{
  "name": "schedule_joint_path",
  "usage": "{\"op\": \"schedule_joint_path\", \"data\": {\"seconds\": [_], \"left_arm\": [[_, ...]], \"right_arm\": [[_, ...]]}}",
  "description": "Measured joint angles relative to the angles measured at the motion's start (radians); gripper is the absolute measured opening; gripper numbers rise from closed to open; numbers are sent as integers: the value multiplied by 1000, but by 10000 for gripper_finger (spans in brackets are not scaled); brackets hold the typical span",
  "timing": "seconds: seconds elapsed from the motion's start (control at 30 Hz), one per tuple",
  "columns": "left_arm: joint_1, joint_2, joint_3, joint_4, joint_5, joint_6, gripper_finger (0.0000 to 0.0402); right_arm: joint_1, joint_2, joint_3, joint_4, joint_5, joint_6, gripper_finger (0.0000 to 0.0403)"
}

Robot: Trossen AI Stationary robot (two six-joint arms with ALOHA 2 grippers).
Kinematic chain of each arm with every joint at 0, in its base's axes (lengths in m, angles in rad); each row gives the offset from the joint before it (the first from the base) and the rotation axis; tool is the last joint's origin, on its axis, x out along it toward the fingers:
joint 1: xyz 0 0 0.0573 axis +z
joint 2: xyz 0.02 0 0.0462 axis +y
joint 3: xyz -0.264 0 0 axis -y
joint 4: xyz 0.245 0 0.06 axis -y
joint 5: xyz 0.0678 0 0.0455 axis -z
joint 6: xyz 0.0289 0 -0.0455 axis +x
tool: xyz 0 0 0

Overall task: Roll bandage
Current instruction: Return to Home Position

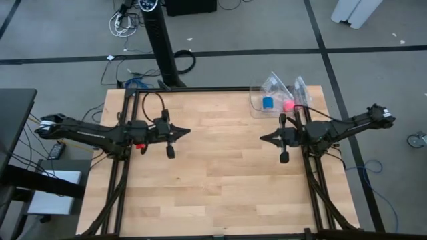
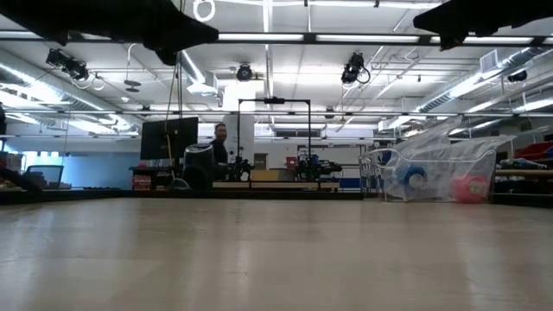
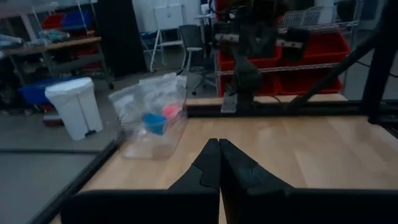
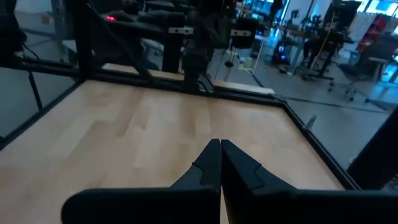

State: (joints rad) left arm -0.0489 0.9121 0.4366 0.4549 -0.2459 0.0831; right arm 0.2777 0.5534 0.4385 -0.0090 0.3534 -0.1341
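The near half of the pale wooden butcher-block table (image 1: 220, 193) lies bare. Midway across it the two dark arms face each other, held off the wood. The left gripper (image 1: 187, 131) points right, and its own wrist view shows the fingers pressed together to a point with nothing between them. The right gripper (image 1: 262, 138) points left and is likewise closed on nothing.

Past the right gripper, at the table's far right corner, stands the clear plastic bin (image 1: 255, 110). A crumpled transparent zip bag (image 1: 274, 83) rises out of it. Inside sits the bright blue cloth bandage (image 1: 267, 103), wound into a small coil, beside a small pink roll (image 1: 288, 105).

From table level the coil's round face seems turned toward the near edge, so its axis would run near to far. The bandage lies behind and to the outside of the right gripper's tip, away from where that tip points. The right arm is much the nearer; the left has the whole table width between. To my eye the job looks finished, and neither arm needs to reach.

Beyond the table, a person (image 2: 220, 138) stands among workshop benches.
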Motion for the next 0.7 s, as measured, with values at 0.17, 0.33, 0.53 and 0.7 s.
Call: {"op": "schedule_joint_path", "data": {"seconds": [0.17, 0.33, 0.53, 0.7], "left_arm": [[4, -72, -40, -45, -2, -8, 2], [4, -141, -86, -70, 2, -6, 2], [8, -247, -180, -72, 84, -39, 2], [70, -312, -241, -42, 198, -69, 2]], "right_arm": [[0, -82, -54, 9, -3, -7, 0], [-2, -189, -101, 13, -4, -29, 0], [-41, -300, -172, 14, -55, -32, 0], [-114, -345, -268, 72, -139, -17, 0]]}}
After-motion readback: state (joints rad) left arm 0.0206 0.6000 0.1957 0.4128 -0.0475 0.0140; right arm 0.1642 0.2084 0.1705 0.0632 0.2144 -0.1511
